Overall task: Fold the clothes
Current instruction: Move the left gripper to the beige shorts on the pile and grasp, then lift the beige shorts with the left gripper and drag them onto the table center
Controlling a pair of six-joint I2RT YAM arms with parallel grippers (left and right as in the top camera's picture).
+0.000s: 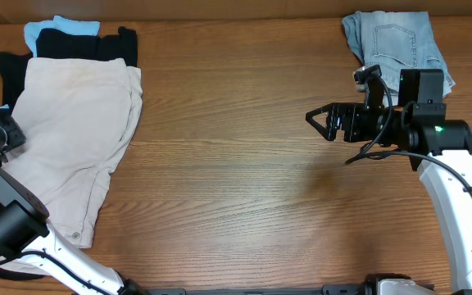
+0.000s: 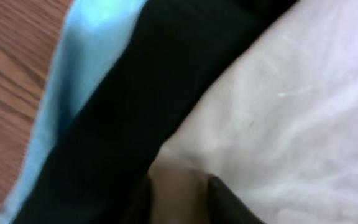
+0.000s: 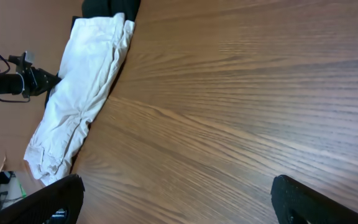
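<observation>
Jaws: right gripper [image 1: 320,123] spread wide over bare bench, mid-right. Left gripper [image 1: 11,135] is down at the khaki shorts [image 1: 72,123]; closure not discernible. Shorts lie along the left edge, overlapping black garments [image 1: 88,45]. Soft, limp cotton, probably light. Best pinched at the waistband corners.

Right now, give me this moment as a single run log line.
left gripper at beige shorts edge, grip unclear | right gripper open over bare table | denim shorts apart, far right corner | fold not begun
</observation>
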